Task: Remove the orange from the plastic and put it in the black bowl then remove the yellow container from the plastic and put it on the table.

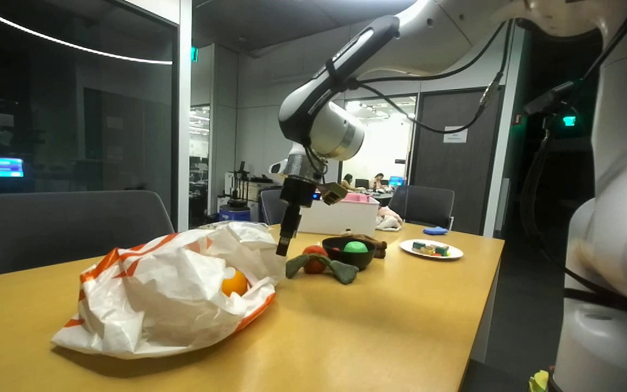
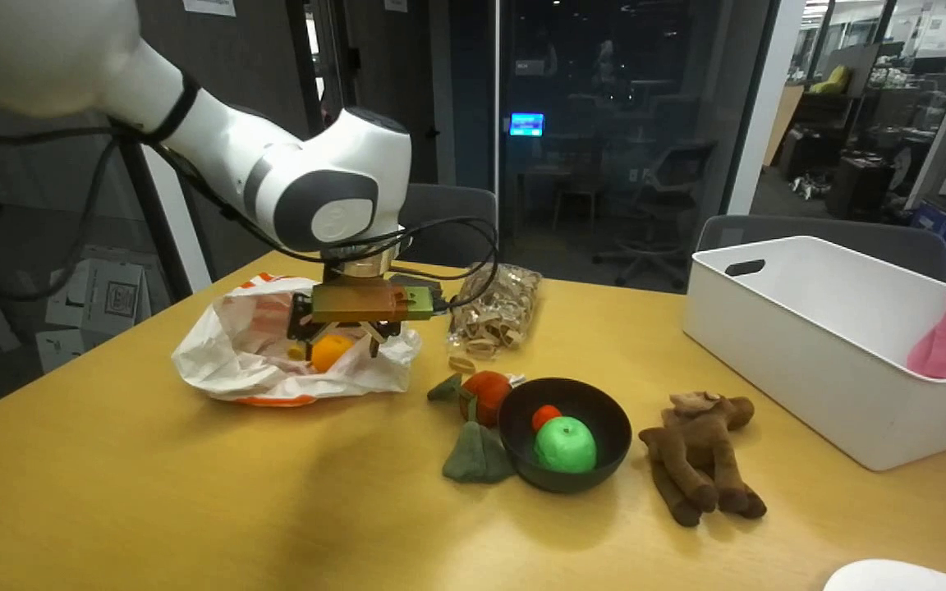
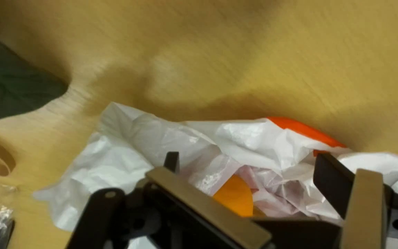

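A crumpled white plastic bag with orange stripes [image 1: 166,310] lies on the table [image 2: 194,501]; it also shows in an exterior view [image 2: 222,349] and the wrist view [image 3: 247,136]. The orange [image 2: 330,353] sits in its mouth, partly covered, and shows in an exterior view [image 1: 234,283] and the wrist view [image 3: 235,197]. A small yellow piece [image 2: 296,352] beside it may be the yellow container, mostly hidden. My gripper [image 2: 340,345] is open and empty above the bag mouth, fingers wide apart in the wrist view [image 3: 250,166]. The black bowl [image 2: 596,410] holds a green fruit and a small red item.
A pumpkin plush with green leaves [image 2: 485,394] lies between bag and bowl. A clear packet of tan rings [image 2: 499,304] lies behind. A brown plush animal [image 2: 699,460], a white bin [image 2: 793,369] and a white plate [image 1: 407,247] stand beyond the bowl.
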